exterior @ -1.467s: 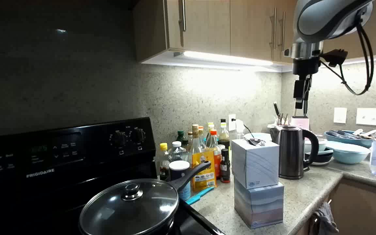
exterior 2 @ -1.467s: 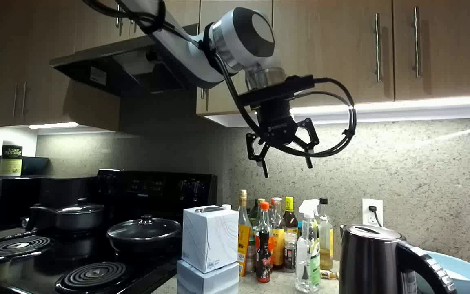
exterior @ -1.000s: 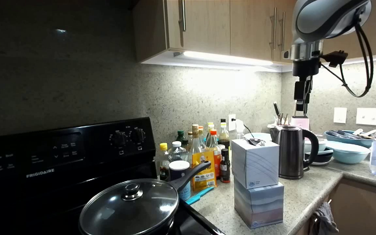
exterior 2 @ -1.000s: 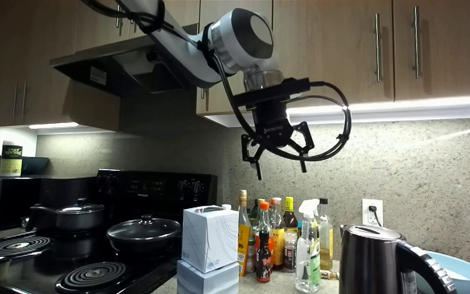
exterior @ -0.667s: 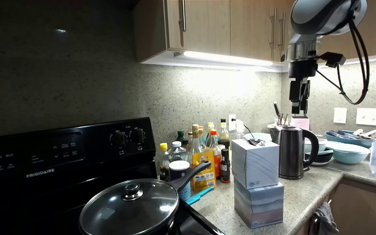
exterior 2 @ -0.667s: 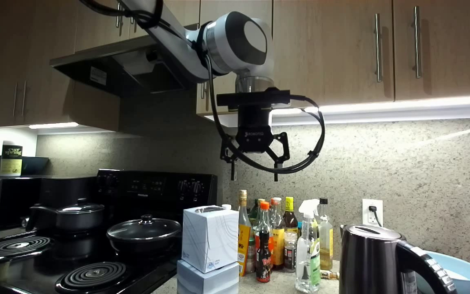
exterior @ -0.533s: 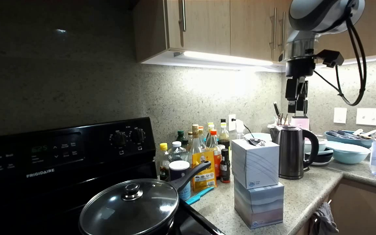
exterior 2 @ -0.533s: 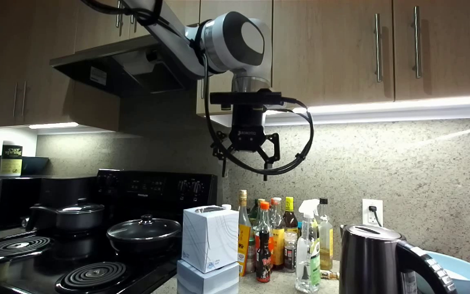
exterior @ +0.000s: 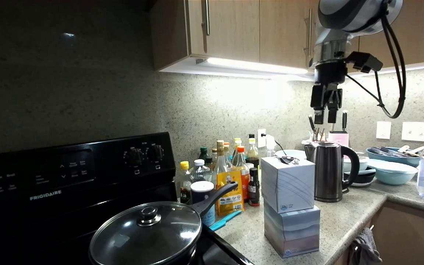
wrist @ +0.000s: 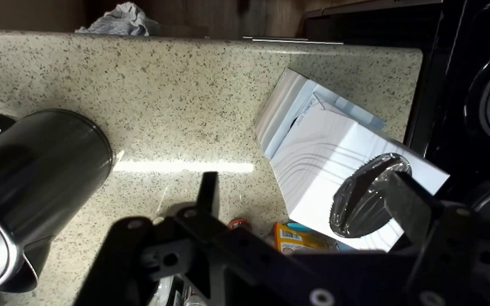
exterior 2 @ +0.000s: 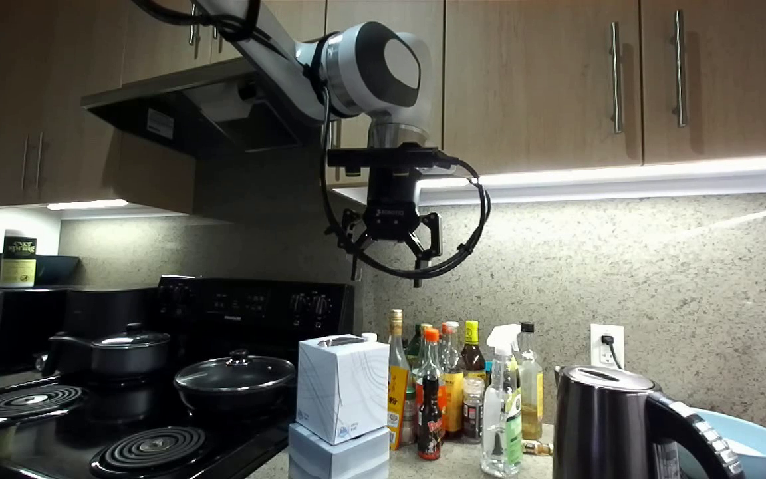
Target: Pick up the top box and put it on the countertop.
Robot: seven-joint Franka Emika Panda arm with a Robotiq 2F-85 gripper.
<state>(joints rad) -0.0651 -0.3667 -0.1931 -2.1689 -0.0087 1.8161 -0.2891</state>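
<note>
The top box (exterior 2: 342,392) sits on the lower box (exterior: 292,232) near the front corner of the counter (wrist: 177,97) by the stove (exterior 2: 137,402), skewed to the front edge, below and stoveward of the gripper (exterior 2: 385,277), whose jaws stand apart, empty.

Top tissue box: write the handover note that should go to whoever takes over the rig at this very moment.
Gripper: open, holding nothing, fingers hanging clear of everything below.
Top tissue box: resting on the lower box.
Countertop: under the lower box and the kettle, with a stretch of stone between them.
Done: no grasp or lift yet.
Left: likely line up over the top tissue box, lower, grip, lift, then set it on the countertop, perhaps between the lower box and the kettle.
</note>
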